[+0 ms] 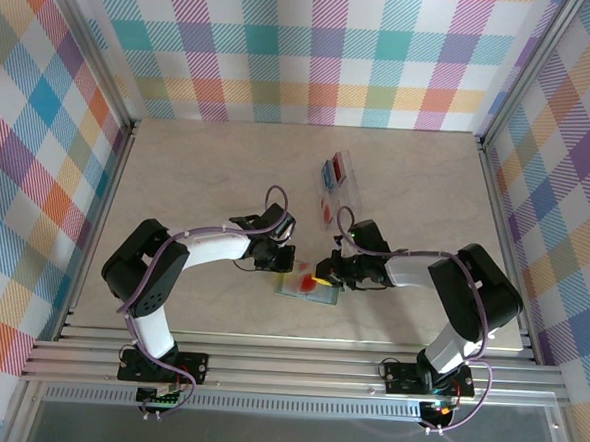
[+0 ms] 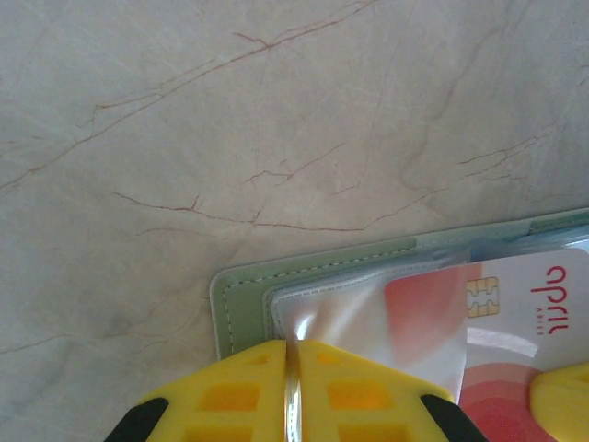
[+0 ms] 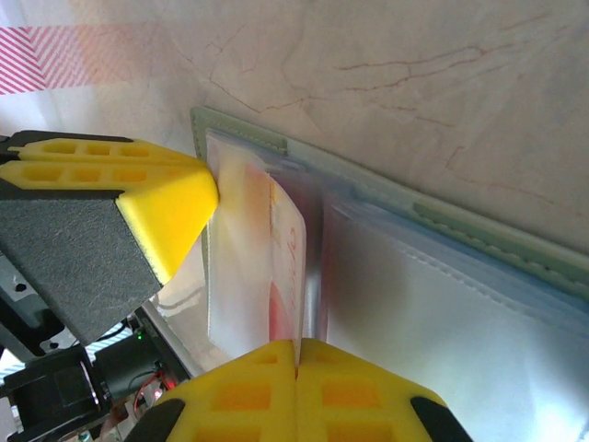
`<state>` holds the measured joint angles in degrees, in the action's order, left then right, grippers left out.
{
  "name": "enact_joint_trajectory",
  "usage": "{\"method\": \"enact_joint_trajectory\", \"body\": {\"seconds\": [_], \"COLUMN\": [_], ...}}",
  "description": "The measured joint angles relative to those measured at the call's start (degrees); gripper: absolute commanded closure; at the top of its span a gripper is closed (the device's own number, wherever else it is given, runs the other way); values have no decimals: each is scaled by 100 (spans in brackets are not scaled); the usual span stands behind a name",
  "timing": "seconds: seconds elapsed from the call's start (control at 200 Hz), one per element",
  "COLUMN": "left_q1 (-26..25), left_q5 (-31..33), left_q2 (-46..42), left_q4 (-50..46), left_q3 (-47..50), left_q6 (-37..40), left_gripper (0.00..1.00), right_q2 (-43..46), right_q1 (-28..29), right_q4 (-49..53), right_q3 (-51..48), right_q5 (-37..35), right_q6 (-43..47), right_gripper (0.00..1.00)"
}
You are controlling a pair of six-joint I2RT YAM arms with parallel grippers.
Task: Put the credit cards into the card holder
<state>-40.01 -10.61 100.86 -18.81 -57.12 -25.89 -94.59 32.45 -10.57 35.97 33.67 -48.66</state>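
Bright, even light fills the overhead view, and the desk (image 1: 198, 175) carries only faint, soft shadows. In the left wrist view the left pincer (image 2: 293, 368) is blurred, and glare whitens the clear pocket (image 2: 317, 322) of the card holder (image 2: 241, 304). In the right wrist view the right pincer (image 3: 297, 359) and credit card (image 3: 287, 258) look soft, and the upper left is washed out.

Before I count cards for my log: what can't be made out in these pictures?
- Top view: the card holder is partly covered by the left tool and right tool; its pockets are too small to see.
- Top view: the cards in the clear rack are too small to count.
- Left wrist view: the pale card is cut off by the right and bottom edges; sleeve glare blurs how deep it sits.
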Motion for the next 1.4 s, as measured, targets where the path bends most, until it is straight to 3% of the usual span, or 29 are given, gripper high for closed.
{"method": "enact_joint_trajectory", "body": {"seconds": [0.73, 0.8, 0.93, 1.265, 1.4], "left_q1": [20, 26, 39, 240, 339], "left_q5": [131, 129, -39, -503, -649], "left_q2": [-103, -133, -269, -767, -782], "left_q4": [83, 101, 168, 170, 361], "left_q3": [125, 155, 323, 754, 807], "left_q6": [-24, -24, -66, -254, -323], "left_gripper": [90, 89, 88, 86, 87], "right_q2": [-319, -273, -133, 0, 94], "right_q1": [748, 774, 870, 907, 916], "right_q4": [-557, -413, 125, 1200, 1381], "right_q3": [212, 269, 433, 756, 776], "right_q5": [-684, -743, -922, -1147, -1233], "right_q6": [-20, 24, 229, 610, 708], "right_gripper": [96, 83, 74, 69, 75]}}
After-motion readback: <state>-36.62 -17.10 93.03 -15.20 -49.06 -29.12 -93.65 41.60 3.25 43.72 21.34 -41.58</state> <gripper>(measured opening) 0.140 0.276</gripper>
